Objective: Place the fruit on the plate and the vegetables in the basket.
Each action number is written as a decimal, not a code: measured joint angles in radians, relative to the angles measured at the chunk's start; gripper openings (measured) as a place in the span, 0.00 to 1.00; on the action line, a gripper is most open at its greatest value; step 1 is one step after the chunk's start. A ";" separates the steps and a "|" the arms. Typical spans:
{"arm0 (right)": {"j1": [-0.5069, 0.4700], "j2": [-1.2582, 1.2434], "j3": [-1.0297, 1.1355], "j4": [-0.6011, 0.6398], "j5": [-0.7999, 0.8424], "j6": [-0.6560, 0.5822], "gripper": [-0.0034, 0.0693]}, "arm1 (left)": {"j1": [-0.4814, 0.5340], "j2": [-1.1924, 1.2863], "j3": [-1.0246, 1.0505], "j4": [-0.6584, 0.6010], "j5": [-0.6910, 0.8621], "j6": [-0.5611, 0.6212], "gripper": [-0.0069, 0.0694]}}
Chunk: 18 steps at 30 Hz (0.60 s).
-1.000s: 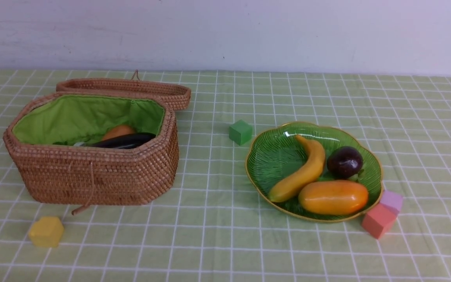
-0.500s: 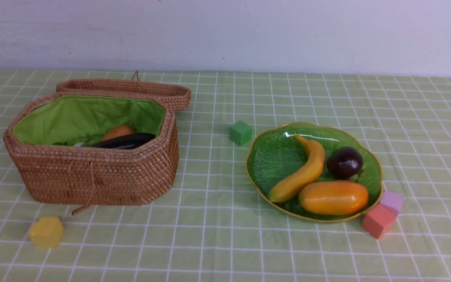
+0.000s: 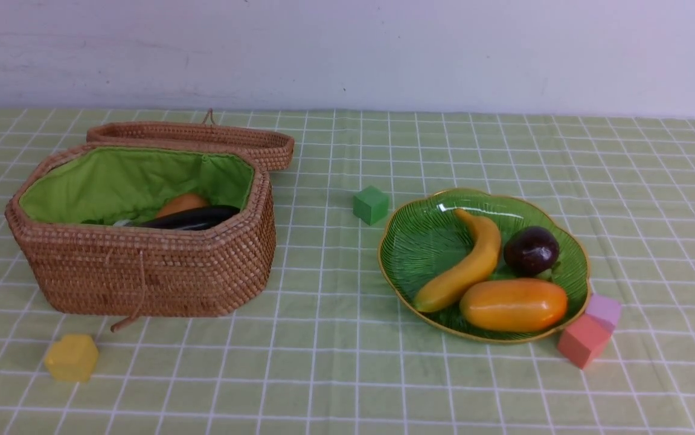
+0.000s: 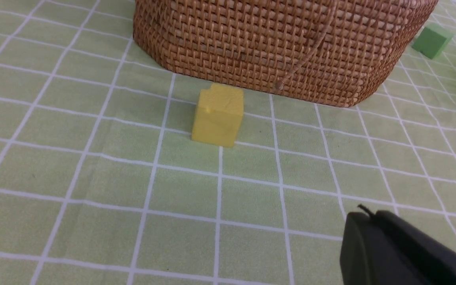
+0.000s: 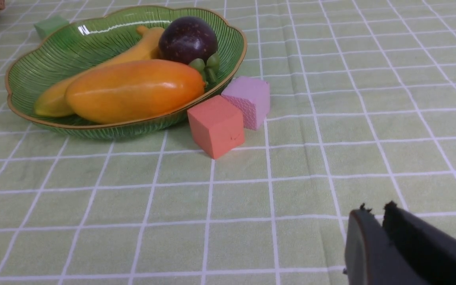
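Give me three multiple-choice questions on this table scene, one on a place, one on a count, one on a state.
1. Where is the long yellow banana?
A in the woven wicker basket
B on the green glass leaf plate
C on the cloth

2. How many coloured blocks show in the front view?
A two
B four
C six

3. The brown woven wicker basket is
A open
B closed
C overturned

Answers: 1 B, it lies beside the mango. 2 B, yellow, green, red, pink. 3 A, its lid lies behind it.
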 joint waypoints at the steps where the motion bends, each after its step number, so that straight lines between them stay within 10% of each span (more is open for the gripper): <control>1: 0.000 0.000 0.000 0.000 0.000 0.000 0.15 | 0.000 0.000 0.000 0.000 0.000 0.000 0.07; 18: 0.000 0.000 0.000 0.000 0.000 0.000 0.18 | 0.000 0.000 0.000 0.000 0.000 0.000 0.07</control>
